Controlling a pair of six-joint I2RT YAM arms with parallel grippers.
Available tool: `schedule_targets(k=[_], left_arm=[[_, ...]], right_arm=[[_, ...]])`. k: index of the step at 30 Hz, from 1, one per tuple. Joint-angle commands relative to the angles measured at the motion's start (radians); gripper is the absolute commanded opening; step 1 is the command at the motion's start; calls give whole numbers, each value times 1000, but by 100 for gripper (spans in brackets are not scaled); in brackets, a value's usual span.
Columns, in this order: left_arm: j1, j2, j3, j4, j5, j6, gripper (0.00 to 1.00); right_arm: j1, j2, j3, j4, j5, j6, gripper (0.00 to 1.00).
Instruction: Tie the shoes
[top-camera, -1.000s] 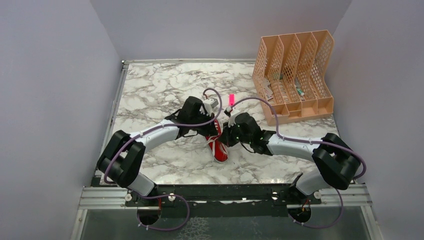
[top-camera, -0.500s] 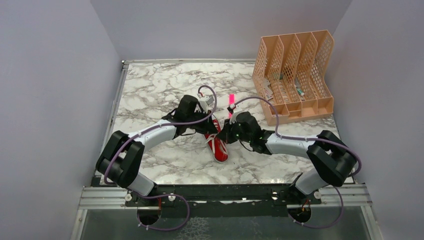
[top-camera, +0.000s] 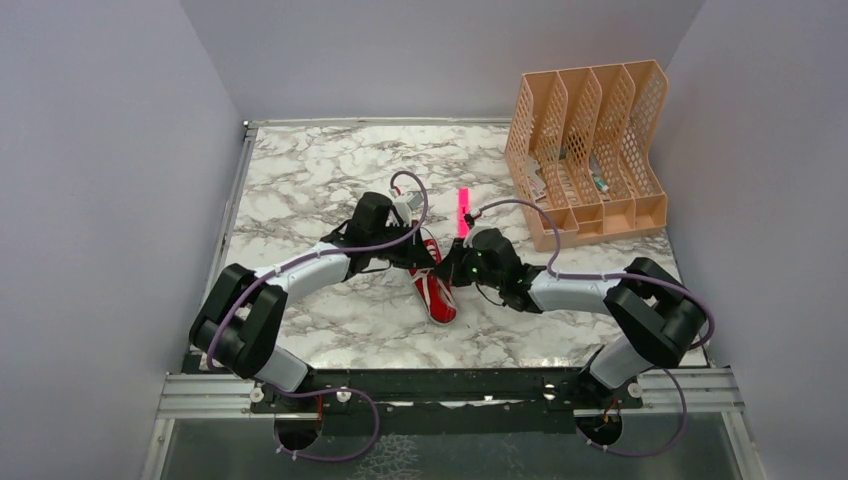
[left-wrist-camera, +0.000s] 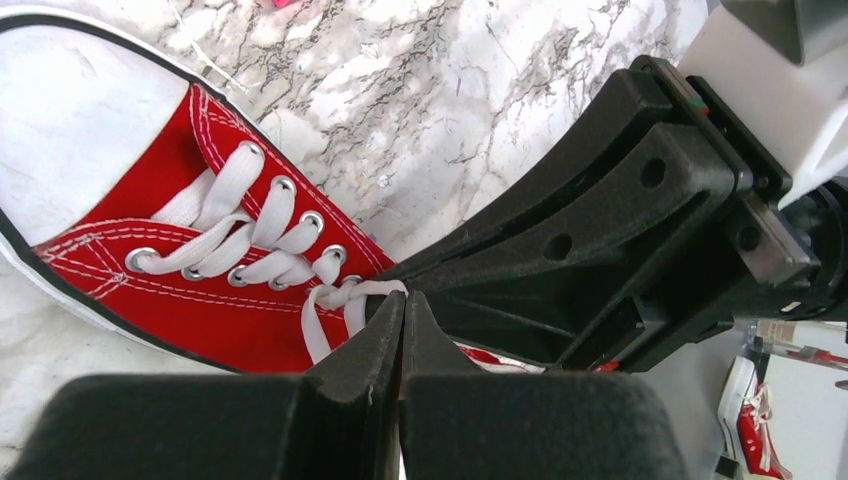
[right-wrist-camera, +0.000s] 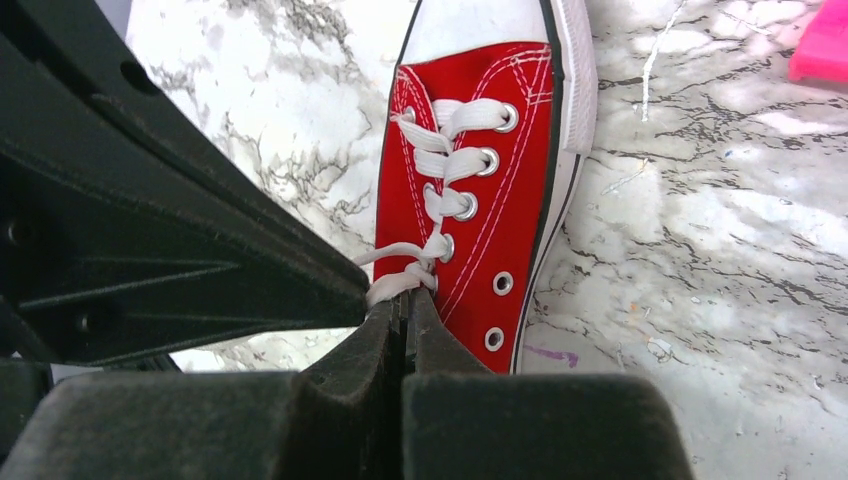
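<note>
Shoe (top-camera: 437, 297) sits mid-tabletop (top-camera: 320, 190), sole down.

Room:
- Bare marble to its left and on the far side, plus a strip between the heel and the near rail (top-camera: 450, 385).
- Rack (top-camera: 590, 140) is in the far right corner, well apart.
- Pink marker (top-camera: 463, 208) lies just past the shoe on the far side, near my right arm's (top-camera: 560, 290) wrist. It's the nearest loose object.
- Walls box in the left, far and right sides.

Both my jaws are pressed fully closed and meet almost tip to tip over the ankle end. Left jaws pinch a white lace (left-wrist-camera: 335, 300) right where it leaves the eyelets. Right jaws pinch the other strand (right-wrist-camera: 395, 285) the same way.

Hard to see:
- Top view: my left arm (top-camera: 310, 265) and right wrist cover the toe end and both pinch points. Only the heel half shows.
- Left wrist view: the black body of the right jaws fills the right side, and the heel is cut off.
- Right wrist view: the body of the left jaws fills the left side.
- Can't tell whether the strands cross or knot between the tips, or where their free ends go.
- Rack contents are too small to read.

Long axis runs roughly near-far. Toe cap (left-wrist-camera: 70, 110) points at the far wall, angled slightly to my left, with the heel toward the near edge.
</note>
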Motion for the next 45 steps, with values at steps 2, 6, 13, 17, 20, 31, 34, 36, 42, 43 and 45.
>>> schedule_targets(k=[2, 6, 13, 17, 20, 31, 34, 36, 42, 43, 45], left_arm=[[-2, 0, -14, 17, 63, -30, 0], [3, 16, -3, -6, 84, -24, 0], [77, -3, 69, -138, 70, 63, 30], [117, -6, 177, -269, 21, 177, 43], [127, 46, 256, -345, 7, 254, 44], [60, 250, 370, -463, 88, 471, 9], [47, 265, 371, -469, 107, 495, 9], [45, 269, 370, -470, 116, 491, 9], [46, 259, 370, -466, 140, 481, 14], [46, 259, 368, -465, 144, 481, 15], [47, 259, 366, -465, 142, 468, 17]], right_arm=[[-5, 28, -45, 140, 84, 93, 1], [-6, 38, -49, 152, 87, 82, 1], [-9, 41, -52, 134, 83, 54, 1], [-9, 49, -33, 91, 71, 37, 1], [-9, 53, -33, 83, 71, 36, 1], [-9, 55, -12, 62, 62, 27, 1], [-10, 58, -8, 64, 59, 26, 1], [-9, 61, -3, 64, 59, 23, 1], [-10, 68, 3, 63, 58, 15, 1], [-9, 68, 2, 62, 59, 15, 1], [-9, 65, 4, 57, 59, 13, 1]])
